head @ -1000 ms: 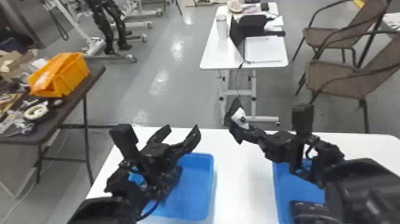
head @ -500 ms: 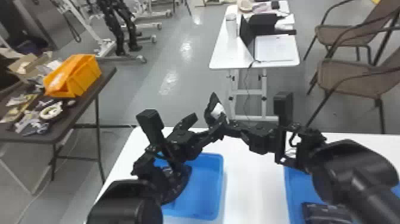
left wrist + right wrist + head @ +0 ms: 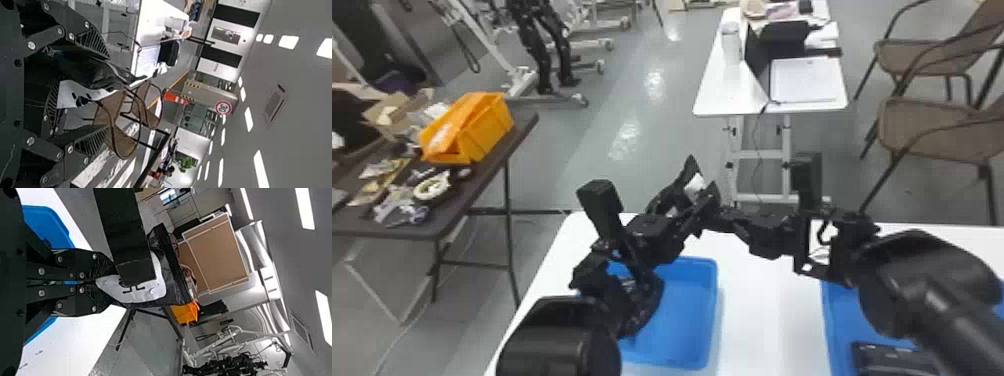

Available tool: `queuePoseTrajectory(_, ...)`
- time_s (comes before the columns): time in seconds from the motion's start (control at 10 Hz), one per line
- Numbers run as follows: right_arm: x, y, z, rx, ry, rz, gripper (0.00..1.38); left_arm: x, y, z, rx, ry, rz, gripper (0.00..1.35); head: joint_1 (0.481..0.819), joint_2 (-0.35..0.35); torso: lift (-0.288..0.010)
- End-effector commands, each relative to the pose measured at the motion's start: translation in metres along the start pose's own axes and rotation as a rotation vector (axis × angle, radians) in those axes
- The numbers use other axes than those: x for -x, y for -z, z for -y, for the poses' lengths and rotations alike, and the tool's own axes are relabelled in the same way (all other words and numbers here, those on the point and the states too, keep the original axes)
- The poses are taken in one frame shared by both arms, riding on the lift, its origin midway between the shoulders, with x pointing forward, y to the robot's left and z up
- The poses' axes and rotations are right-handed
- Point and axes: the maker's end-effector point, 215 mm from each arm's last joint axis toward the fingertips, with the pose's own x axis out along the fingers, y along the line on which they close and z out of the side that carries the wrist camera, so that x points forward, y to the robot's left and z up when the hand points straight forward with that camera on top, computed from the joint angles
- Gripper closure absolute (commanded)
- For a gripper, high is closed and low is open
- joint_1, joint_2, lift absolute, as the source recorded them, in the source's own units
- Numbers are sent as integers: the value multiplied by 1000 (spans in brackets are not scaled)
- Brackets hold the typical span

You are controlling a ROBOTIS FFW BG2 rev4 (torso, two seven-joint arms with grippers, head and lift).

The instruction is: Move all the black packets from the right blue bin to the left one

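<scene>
In the head view, my right gripper (image 3: 724, 218) and left gripper (image 3: 684, 201) meet above the table behind the left blue bin (image 3: 684, 320). A black packet with a white patch (image 3: 695, 184) is between them. The right wrist view has my right gripper (image 3: 98, 282) shut on an edge of this packet (image 3: 172, 282). In the left wrist view my left gripper (image 3: 105, 94) stands open, its fingers to either side of the dark packet (image 3: 92, 70). Black packets (image 3: 892, 360) lie in the right blue bin (image 3: 842, 312), partly under the right arm.
Both bins stand on a white table (image 3: 757, 310), a strip of tabletop between them. Beyond it are a dark side table with an orange bin (image 3: 482, 127), a white desk (image 3: 714, 90) and brown chairs (image 3: 922, 117). The left arm covers part of the left bin.
The right gripper has moved left with the packet, and the left gripper has come up against it. The head view has shifted, so the bins and background sit farther right.
</scene>
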Motion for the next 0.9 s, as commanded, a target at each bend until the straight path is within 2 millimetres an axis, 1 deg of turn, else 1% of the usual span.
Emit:
queuePoseTrajectory(0.0,0,0,2,-10,2,13,1134,9,1,-7,14,-39,26,1222,695,288,0)
queuePoseTrajectory(0.1,0,2,3,-20,3,15,1134,9,-2,-7,9,-37,34,1222,695,300,0)
queuePoseTrajectory(0.2,0,1,3,-17,3,21,1133,11,-11,-8,-3,-43,67,1222,695,303,0)
queuePoseTrajectory(0.3,0,0,5,-24,5,31,1124,14,-15,-13,-6,-63,91,1220,695,305,0)
queuePoseTrajectory(0.4,2,1,7,-44,7,45,1067,19,-17,-18,-7,-88,110,1222,695,308,0)
queuePoseTrajectory(0.5,4,-1,11,-49,16,55,907,22,-18,-22,-12,-102,119,1222,695,314,0)
queuePoseTrajectory(0.6,7,1,16,-55,27,59,641,24,-19,-26,-25,-113,124,1222,695,317,0)
queuePoseTrajectory(0.7,14,5,26,-60,52,62,374,30,-23,-35,-58,-137,137,1222,695,317,0)
queuePoseTrajectory(0.8,30,8,43,-43,102,65,185,44,-24,-57,-135,-194,141,1222,695,317,0)
